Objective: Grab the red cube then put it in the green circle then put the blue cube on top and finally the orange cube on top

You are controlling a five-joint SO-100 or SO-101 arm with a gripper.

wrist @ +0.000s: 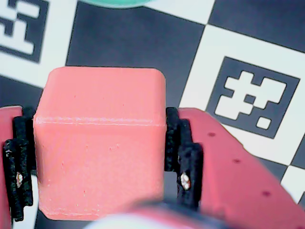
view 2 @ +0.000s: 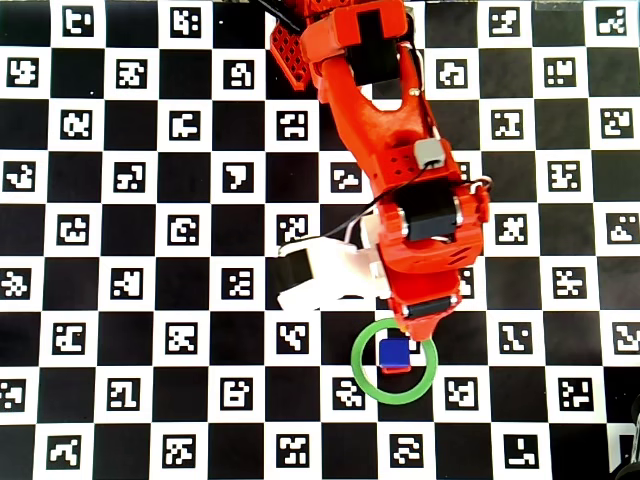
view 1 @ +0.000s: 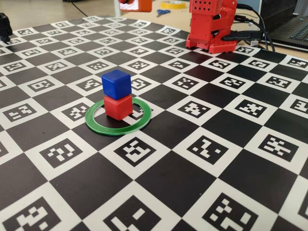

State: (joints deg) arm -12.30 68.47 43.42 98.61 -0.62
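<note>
The red cube [view 1: 118,107] sits inside the green circle [view 1: 115,131], and the blue cube [view 1: 116,83] rests on top of it, turned slightly. My gripper [wrist: 97,124] is shut on the orange cube [wrist: 100,95], with a black pad pressed against each side. In the fixed view the orange cube [view 1: 139,5] hangs high at the top edge, behind the stack. From overhead, the gripper [view 2: 415,325] hovers over the far rim of the green circle [view 2: 362,375], next to the blue cube [view 2: 396,352]. The green circle's edge [wrist: 114,2] shows at the top of the wrist view.
The arm's red base [view 1: 211,29] stands at the back of the checkered marker mat. Cables [view 1: 250,36] and a laptop [view 1: 293,24] lie behind it to the right. A white camera housing [view 2: 320,275] juts out beside the wrist.
</note>
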